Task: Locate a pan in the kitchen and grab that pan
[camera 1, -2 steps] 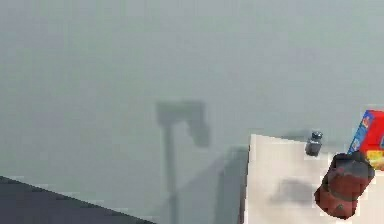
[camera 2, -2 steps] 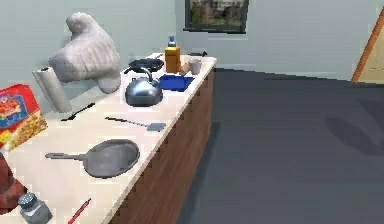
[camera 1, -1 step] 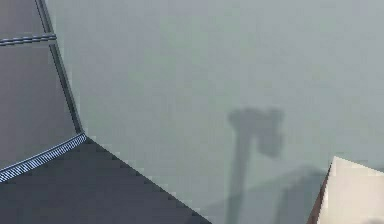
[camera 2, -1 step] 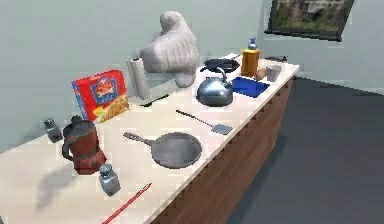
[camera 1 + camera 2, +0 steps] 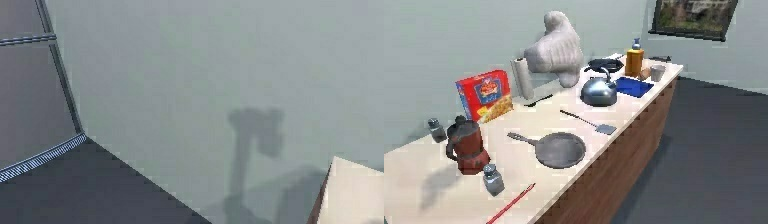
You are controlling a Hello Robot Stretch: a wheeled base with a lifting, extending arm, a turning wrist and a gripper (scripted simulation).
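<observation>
Pan (image 5: 560,150) lies on the counter (image 5: 419,178) beside a spatula (image 5: 589,121); end effector's state cannot be told

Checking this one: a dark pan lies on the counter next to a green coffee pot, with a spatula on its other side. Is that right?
Not quite. The coffee pot is red, not green, as the arm side view shows. The rest holds: the dark pan lies on the counter next to it, with the spatula on its other side.
</observation>
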